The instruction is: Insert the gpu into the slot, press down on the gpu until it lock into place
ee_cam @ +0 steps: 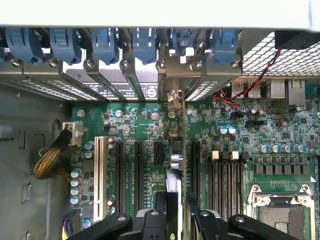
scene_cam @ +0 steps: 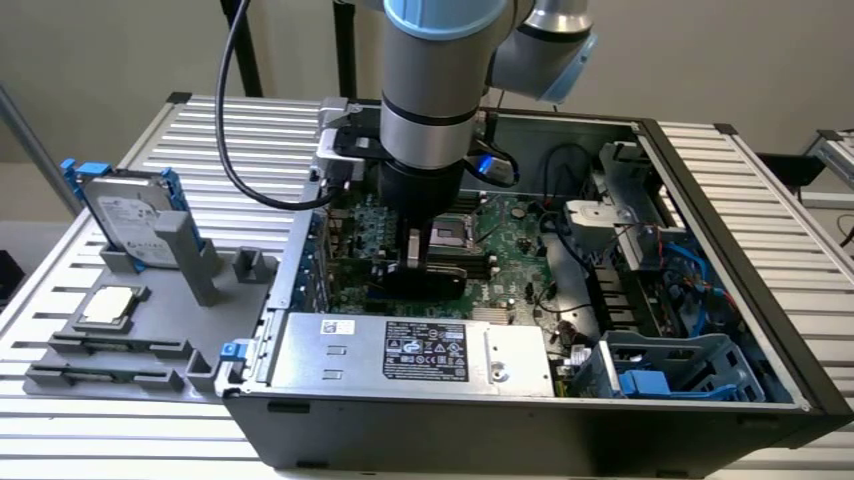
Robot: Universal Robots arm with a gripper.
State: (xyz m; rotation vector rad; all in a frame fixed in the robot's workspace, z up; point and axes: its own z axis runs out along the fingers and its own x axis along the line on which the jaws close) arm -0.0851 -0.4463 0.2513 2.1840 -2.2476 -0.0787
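I see a grey hard drive [scene_cam: 134,215] standing upright in its holder, a processor chip [scene_cam: 110,306] lying nearby in its holder on the grey tray.

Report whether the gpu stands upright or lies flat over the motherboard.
Upright. In the wrist view the gpu shows as a thin edge-on strip running from the gripper to the rear brackets, its silver end bracket at the case wall.

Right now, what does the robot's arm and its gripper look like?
The arm is a thick silver-grey tube with pale blue joint caps and a black wrist section. A black cable loops along it on the exterior view's left. The gripper has black linkage fingers with silver pivot bolts.
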